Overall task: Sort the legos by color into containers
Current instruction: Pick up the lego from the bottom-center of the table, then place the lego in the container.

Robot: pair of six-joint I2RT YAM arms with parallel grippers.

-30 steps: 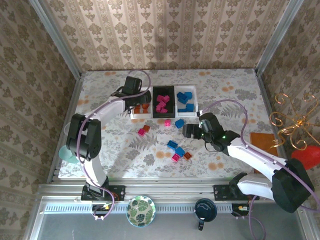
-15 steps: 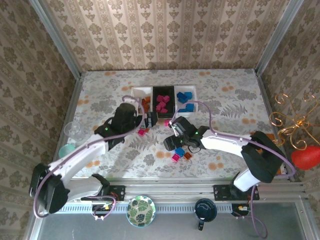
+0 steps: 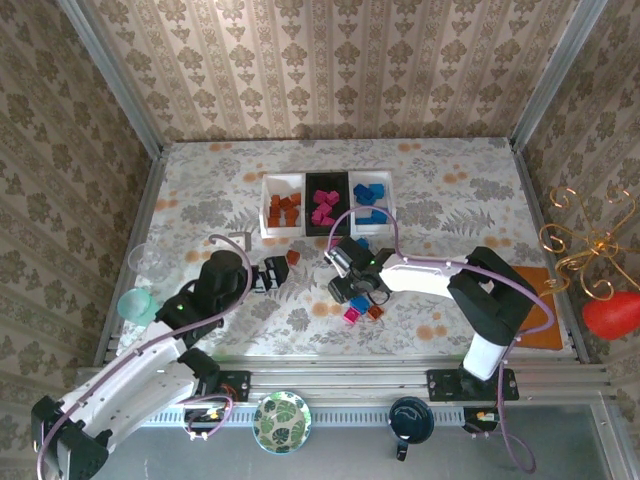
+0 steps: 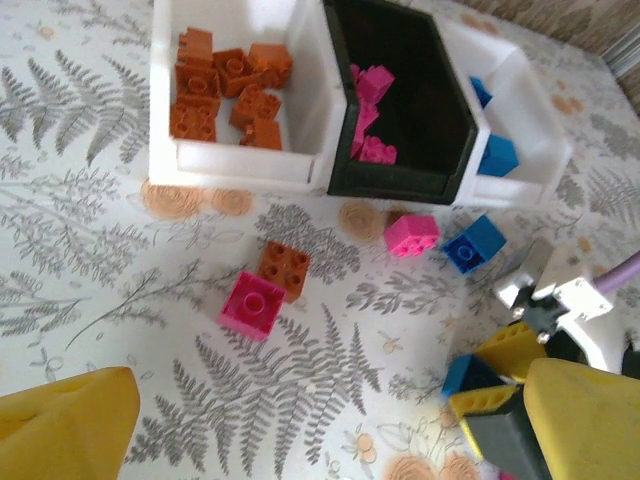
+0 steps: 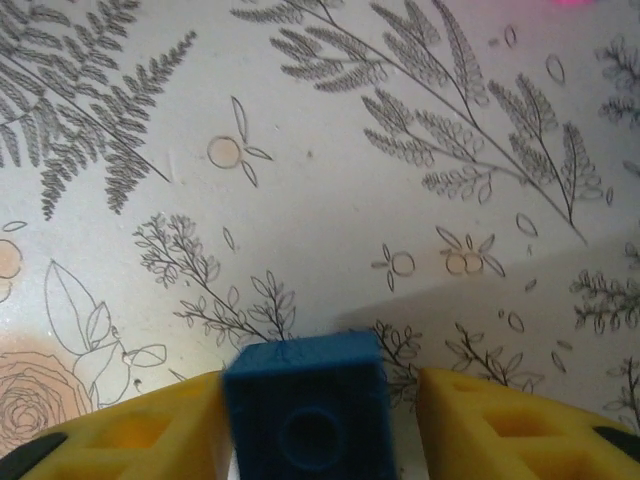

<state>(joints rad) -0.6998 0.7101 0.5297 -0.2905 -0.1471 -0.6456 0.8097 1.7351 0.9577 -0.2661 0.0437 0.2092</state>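
Row of three joined open rectangular plastic trays [image 3: 283, 179], set toward the far edge of the fern-patterned desk [image 3: 200, 205], with bare desk open off either end of the row. Left white tray holds orange-brown bricks [image 4: 225, 85], black middle tray holds magenta bricks [image 4: 370, 100], right white tray holds blue bricks [image 3: 370, 195]. Loose, just on the near side of the row: a magenta brick [image 4: 412, 234] beside a blue brick [image 4: 474, 242]. Farther out: an orange-brown brick [image 4: 285, 268] touching a second magenta brick [image 4: 252, 305]. Left end effector [image 4: 325, 420]: near side of the row, jaws spread wide over bare desk. Right end effector [image 5: 315, 425]: near side of the row, jaws narrowed about a small blue square brick [image 5: 305, 395] resting on the desk, one pad [image 5: 130, 430] touching it, a slit left at the other.
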